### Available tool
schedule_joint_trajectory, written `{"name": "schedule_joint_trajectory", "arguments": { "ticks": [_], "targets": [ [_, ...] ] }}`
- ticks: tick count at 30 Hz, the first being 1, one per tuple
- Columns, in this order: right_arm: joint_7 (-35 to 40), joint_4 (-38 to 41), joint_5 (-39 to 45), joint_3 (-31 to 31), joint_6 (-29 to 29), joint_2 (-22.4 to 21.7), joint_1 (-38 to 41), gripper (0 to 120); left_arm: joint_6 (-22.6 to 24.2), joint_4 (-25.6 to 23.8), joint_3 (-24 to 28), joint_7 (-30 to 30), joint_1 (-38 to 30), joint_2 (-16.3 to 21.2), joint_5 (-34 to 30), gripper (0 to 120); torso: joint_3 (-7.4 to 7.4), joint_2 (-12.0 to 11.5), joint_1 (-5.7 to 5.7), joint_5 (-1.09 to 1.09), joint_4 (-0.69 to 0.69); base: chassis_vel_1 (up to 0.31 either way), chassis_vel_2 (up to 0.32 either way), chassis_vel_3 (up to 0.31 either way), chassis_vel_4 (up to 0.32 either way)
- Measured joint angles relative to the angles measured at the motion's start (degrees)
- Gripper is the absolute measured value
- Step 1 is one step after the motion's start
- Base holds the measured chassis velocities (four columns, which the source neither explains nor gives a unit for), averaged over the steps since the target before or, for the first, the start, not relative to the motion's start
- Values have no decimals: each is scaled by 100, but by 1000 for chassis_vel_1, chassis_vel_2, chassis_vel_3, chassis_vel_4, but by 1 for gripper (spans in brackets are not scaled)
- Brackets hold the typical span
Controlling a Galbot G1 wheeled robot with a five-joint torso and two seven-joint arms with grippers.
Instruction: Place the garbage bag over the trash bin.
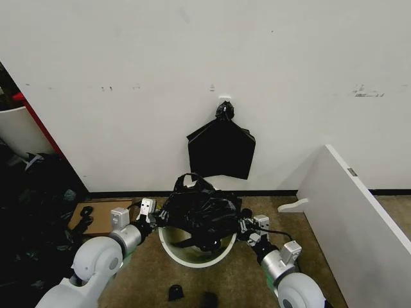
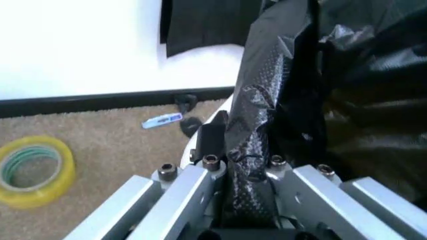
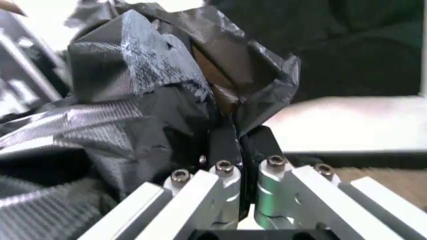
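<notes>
The wrinkled glossy black garbage bag [image 1: 200, 210] is bunched over the top of the round white trash bin [image 1: 192, 255], which stands on the carpet by the wall. My left gripper [image 1: 156, 218] holds the bag's left edge, shut on a fold of black plastic [image 2: 250, 145]. My right gripper [image 1: 243, 226] grips the bag's right edge, its jaws pinched on the film [image 3: 227, 125]. The bin's front rim shows below the bag; its far rim is covered.
A flat black bag [image 1: 221, 149] hangs from a wall hook above the bin. A white board [image 1: 359, 212] leans at the right. A cardboard box [image 1: 96, 215] lies left. A yellow tape roll [image 2: 33, 170] and small dark items [image 1: 174, 292] lie on the carpet.
</notes>
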Motion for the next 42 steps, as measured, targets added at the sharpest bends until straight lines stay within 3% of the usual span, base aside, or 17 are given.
{"name": "schedule_joint_trajectory", "arguments": {
  "ticks": [7, 11, 15, 16, 20, 30, 33, 36, 37, 42],
  "targets": [
    [-1618, -362, 16, 225, 623, -49, -104, 0, 32, 116, -53, -44, -179, 91, -180, 1, 0, 0, 0, 0, 0, 0, 0, 0, 0],
    [-1723, -430, -187, 259, 711, -44, -53, 6, 32, 172, -38, -53, -224, 119, -178, 1, 0, 0, 0, -1, 0, 0, 0, 0, 0],
    [-1163, -435, -523, 313, 665, -5, 62, 25, 11, 281, 22, -57, -282, 116, -93, 1, 0, 0, 0, 0, 1, 0, 0, 0, 0],
    [-1163, -435, -523, 313, 665, -5, 62, 25, 11, 281, 22, -57, -282, 116, -93, 1, 0, 0, 0, 0, 1, 0, 0, 0, 0],
    [128, -197, -347, 293, 284, -90, 41, 42, -71, 417, 59, -52, -377, 141, 26, 1, 0, 0, 0, -2, 0, 0, 0, 0, 0],
    [216, 661, -95, 299, 5, -341, -370, 77, -313, 749, 193, -56, -577, 203, 384, 1, 0, 0, 0, -1, -1, 0, 0, 0, 0],
    [213, 912, -498, 129, 27, -300, -337, 88, -411, 770, 232, -51, -562, 181, 483, 1, 0, 0, 0, -1, 0, 0, 0, 0, 0],
    [399, 1027, -1481, -106, 32, -218, -168, 98, -569, 770, 274, -30, -505, 167, 675, 1, 0, 0, 0, -1, 0, 0, 0, 0, 0],
    [399, 1027, -1481, -106, 32, -218, -168, 98, -569, 770, 274, -30, -505, 167, 675, 1, 0, 0, 0, -1, 0, 0, 0, 0, 0],
    [712, 998, -3355, -591, -528, -173, 280, 100, -911, 768, 328, 8, -433, 132, 1082, 1, 0, -1, 0, -1, 0, 0, 0, 0, 0]
  ]
}}
